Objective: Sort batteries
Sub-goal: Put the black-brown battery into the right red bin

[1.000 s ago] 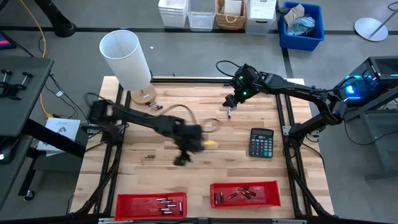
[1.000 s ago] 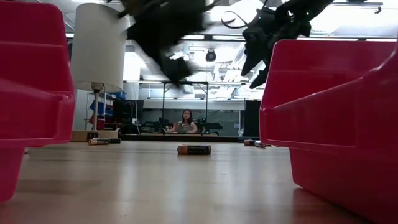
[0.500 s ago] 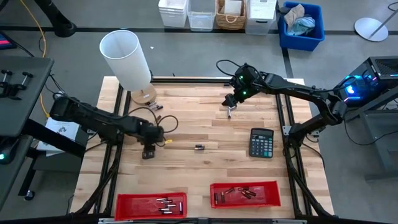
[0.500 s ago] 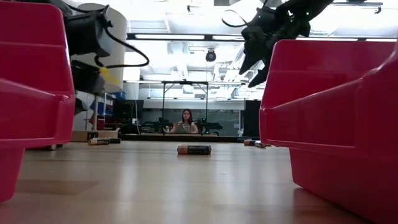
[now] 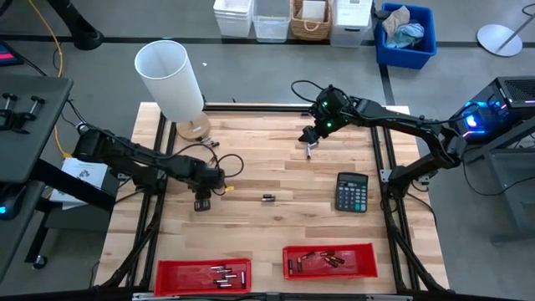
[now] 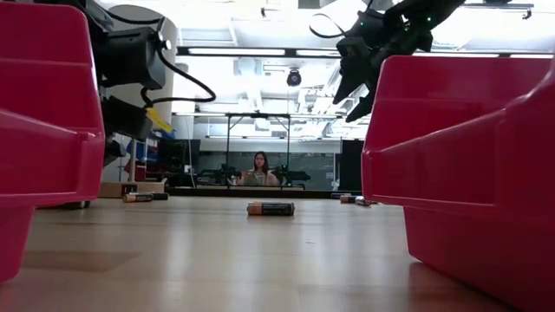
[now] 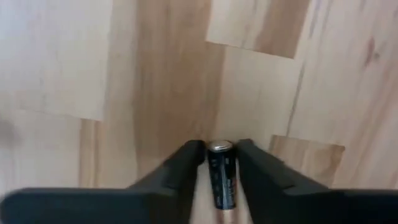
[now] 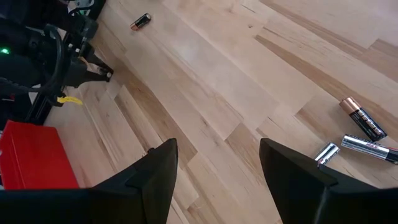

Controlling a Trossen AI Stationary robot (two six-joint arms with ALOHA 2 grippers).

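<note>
My left gripper is low over the table's left part, shut on a dark battery with a silvery end. My right gripper hangs open above the far middle of the table; its fingers stand wide apart with nothing between them. A single battery lies on its side mid-table. Three batteries lie under the right arm, and others lie by the lamp's base. Several batteries lie in each of the left red bin and the right red bin. My left gripper pinches the battery's body between its two fingers, one on each long side. The battery lies along the fingers, its silvery end level with the fingertips. The fingers come from above. I cannot tell whether it rests on the wood or hangs clear.
A black calculator lies on the right part of the table. A lamp with a white shade stands at the far left corner. Bare wood lies between the bins and the mid-table battery. A person sits far behind the table.
My left gripper has swept fast from the table's middle toward the left edge and stopped over the battery there. In the last half second it has only shifted slightly and sunk a little. The mid-table battery has not moved.
</note>
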